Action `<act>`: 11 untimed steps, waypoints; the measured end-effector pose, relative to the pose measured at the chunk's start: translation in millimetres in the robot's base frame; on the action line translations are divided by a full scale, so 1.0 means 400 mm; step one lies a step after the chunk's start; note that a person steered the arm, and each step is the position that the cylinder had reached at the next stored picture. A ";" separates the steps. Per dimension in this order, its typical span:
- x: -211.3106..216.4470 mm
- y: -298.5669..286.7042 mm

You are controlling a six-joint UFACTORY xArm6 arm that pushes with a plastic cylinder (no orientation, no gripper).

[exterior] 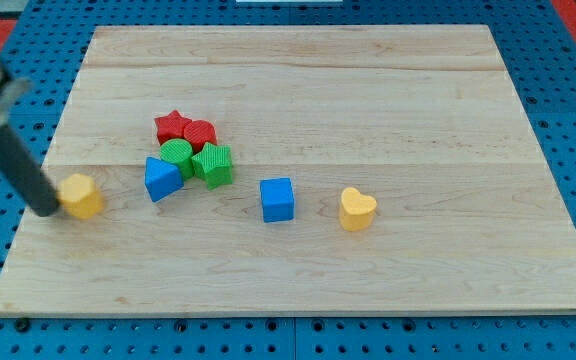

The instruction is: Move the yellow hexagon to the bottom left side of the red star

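No jaws, only rod. My tip [46, 210] touches yellow hexagon [81, 195] at view's left. Push rightward, stopping short of blue block [162, 179], below-left of red star [173, 126].

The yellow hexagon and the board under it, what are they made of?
The yellow hexagon looks like matte plastic: one even colour and soft, rounded edges. The board looks like pale, smooth wood, with grain lines and plank seams running across. My tip touches the hexagon's left side.
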State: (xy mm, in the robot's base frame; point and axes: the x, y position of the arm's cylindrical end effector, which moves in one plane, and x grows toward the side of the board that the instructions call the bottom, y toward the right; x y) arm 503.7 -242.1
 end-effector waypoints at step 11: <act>-0.078 0.170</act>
State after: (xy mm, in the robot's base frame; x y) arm 472.5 -174.2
